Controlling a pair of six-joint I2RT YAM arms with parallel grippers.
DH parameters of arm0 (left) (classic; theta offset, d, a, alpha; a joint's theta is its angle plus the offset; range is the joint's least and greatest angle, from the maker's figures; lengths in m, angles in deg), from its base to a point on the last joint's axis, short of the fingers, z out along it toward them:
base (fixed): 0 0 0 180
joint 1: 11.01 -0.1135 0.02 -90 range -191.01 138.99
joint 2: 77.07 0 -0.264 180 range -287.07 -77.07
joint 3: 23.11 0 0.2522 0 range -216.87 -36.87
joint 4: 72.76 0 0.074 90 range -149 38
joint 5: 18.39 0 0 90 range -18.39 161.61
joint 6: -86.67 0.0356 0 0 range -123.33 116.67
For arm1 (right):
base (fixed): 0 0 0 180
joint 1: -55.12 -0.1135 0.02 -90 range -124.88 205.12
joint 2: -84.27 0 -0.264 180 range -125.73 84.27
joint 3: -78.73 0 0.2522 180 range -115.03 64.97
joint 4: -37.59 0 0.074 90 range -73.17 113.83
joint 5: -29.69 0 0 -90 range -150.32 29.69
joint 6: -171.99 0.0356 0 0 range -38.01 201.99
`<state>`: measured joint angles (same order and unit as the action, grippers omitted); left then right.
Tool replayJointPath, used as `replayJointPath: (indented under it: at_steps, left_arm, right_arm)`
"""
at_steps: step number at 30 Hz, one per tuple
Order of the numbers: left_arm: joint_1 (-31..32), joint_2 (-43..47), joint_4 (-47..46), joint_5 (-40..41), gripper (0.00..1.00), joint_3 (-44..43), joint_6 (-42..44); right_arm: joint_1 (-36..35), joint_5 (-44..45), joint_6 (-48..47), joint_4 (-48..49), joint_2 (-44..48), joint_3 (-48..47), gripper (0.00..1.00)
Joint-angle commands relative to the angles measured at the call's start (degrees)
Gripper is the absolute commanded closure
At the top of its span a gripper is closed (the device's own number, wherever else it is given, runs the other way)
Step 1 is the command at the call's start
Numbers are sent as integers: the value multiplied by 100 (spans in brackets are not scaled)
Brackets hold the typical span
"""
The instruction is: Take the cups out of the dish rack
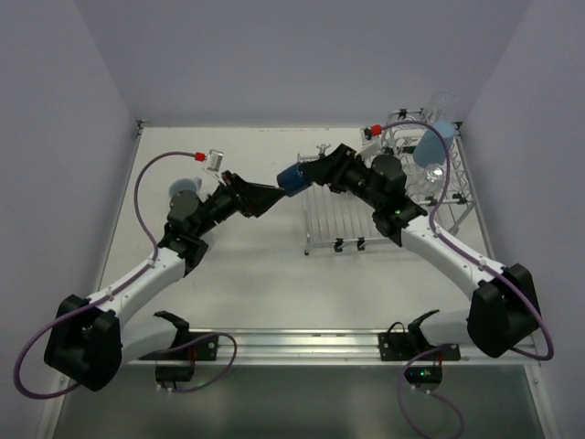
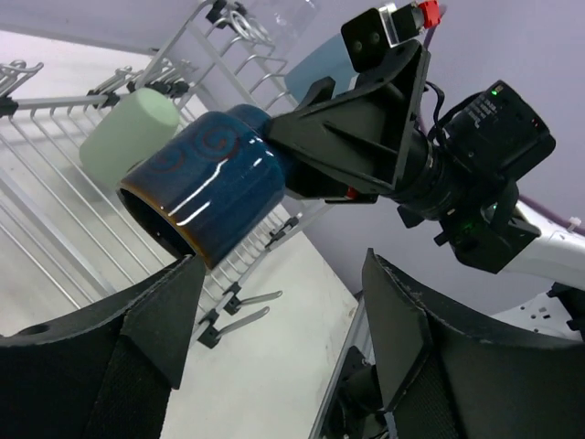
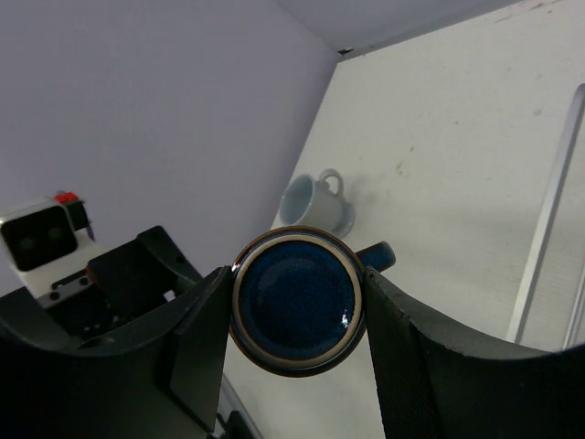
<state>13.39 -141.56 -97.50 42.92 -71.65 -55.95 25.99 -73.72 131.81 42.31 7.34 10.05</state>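
On the table (image 1: 274, 274), the dish rack (image 1: 334, 219) occupies the right rear area, the right gripper (image 3: 297, 311) clamps the dark blue mug (image 1: 292, 178) by its sides just off the rack's left edge, and the left gripper (image 2: 274, 311), jaws spread wide, faces the mug's open rim at close range.

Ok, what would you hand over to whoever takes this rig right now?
Right gripper: shut on the dark blue mug, held in the air just left of the dish rack.
Left gripper: open, jaws at the mug's mouth.
Done: a pale handled cup stands on the table.
Left: set the mug down, then unload the pale green tumbler, light blue tumbler and clear glass.
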Motion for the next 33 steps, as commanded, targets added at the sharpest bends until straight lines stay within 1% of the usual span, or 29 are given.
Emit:
replayJointPath:
  at_steps: [1, 9, 12, 14, 15, 20, 23, 24, 26, 27, 28, 29, 30, 31, 32, 33]
  left_arm:
    - [21, -134, -852, -40, 26, -11, -213]
    - [47, -256, -852, -40, 31, -90, -222]
    - [100, -362, -966, -41, 34, -169, -249]
    - [152, -424, -1001, -49, 43, -274, -222]
    - [161, -485, -1001, -41, 50, -300, -205]
    - [179, -556, -1151, 73, 63, -362, -187]
    - [179, -556, -1107, 214, 74, -424, -47]
    - [179, -539, -1081, 232, 87, -441, 23]
    - [179, -442, -871, 380, 98, -476, 129]
    - [179, -390, -643, 495, 100, -529, 312]
    - [179, -337, -23, 617, 100, -695, 436]
    - [179, -241, 313, 888, 100, -818, 559]
    - [179, -196, 665, 1030, 100, -924, 838]
    - [179, -161, 1295, 1145, 100, -1168, 980]
    - [179, -134, 1649, 1355, 100, -1327, 1121]
    - [179, -125, 2053, 1461, 100, -1503, 1479]
  right_arm:
    - [30, -452, 616, 1114, 354, 33, 78]
    - [38, -443, 766, 1368, 459, 244, 78]
    - [38, -592, 862, 1465, 398, 262, 78]
    - [38, -671, 950, 1536, 319, 323, 78]
    - [38, -707, 1011, 1597, 292, 341, 78]
    - [38, -970, 1257, 1816, 126, 481, 78]
    - [38, -1093, 1425, 2010, 11, 570, 78]
    - [38, -1120, 1460, 2036, -41, 587, 78]
    - [47, -1172, 1478, 2045, -94, 666, 78]
    - [39, -1216, 1495, 2037, -129, 710, 74]
    - [38, -1234, 1495, 2028, -138, 728, 69]
    - [38, -1269, 1460, 1993, -139, 745, 63]
    - [38, -1269, 1364, 1854, -121, 737, 45]
    - [38, -1269, 1294, 1739, -60, 737, 34]
    - [38, -1252, 1189, 1590, -25, 702, 24]
    - [38, -1217, 918, 1153, 37, 606, 10]
